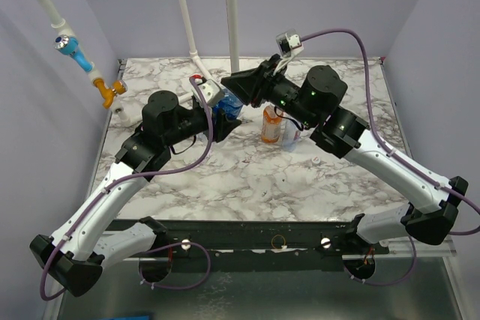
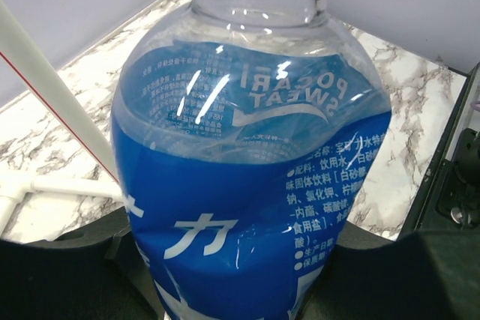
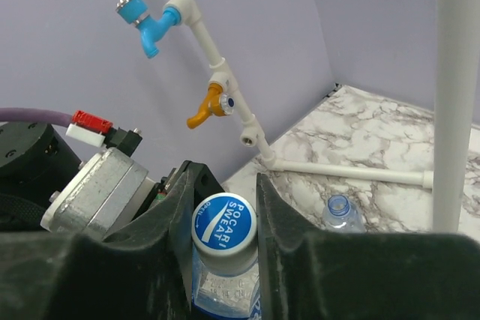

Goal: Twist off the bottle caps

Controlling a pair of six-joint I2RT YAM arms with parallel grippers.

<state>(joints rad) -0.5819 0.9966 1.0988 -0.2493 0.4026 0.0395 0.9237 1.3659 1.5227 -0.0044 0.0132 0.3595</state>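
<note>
**Top view:** L gripper (image 1: pixel 222 113) is clamped on the body of the Pocari bottle (image 1: pixel 228 103), which is held up in the air, well above the marble table (image 1: pixel 247 177). L arm comes from the near-left base w/ elbow low and forearm stretched up-right to the bottle. R gripper (image 1: pixel 238 89) sits over the bottle's top, coming in from its right. R arm comes from the near-right base, bends at a raised elbow, and the wrist points left, about level, to the neck. The cap is hidden under the R gripper in this view. An orange bottle (image 1: pixel 271 125) stands right of the Pocari bottle, near but apart. A clear bottle (image 1: pixel 289 134) is just beside the orange one, further right.

**L wrist view:** Pocari bottle (image 2: pixel 251 185) fills the frame, w/ blue label and clear shoulder; its top is cut by the frame edge. Dark fingers (image 2: pixel 75 275) sit against its lower sides, one each side, so the L gripper is grasping the body. A white pipe (image 2: pixel 52 95) runs behind-left of the bottle.

**R wrist view:** R gripper (image 3: pixel 225 201) is clenched on the cap (image 3: pixel 223 222), w/ fingers (image 3: pixel 184 211) touching its rim on both sides. The cap sits on the Pocari bottle's neck; it has a blue top, white rim and brand print. An open-necked bottle (image 3: pixel 339 211) stands beyond-right of the Pocari bottle. A blue tap (image 3: pixel 150 24) and an orange tap (image 3: pixel 206 110) hang on the wall pipe behind-left of it.
</note>
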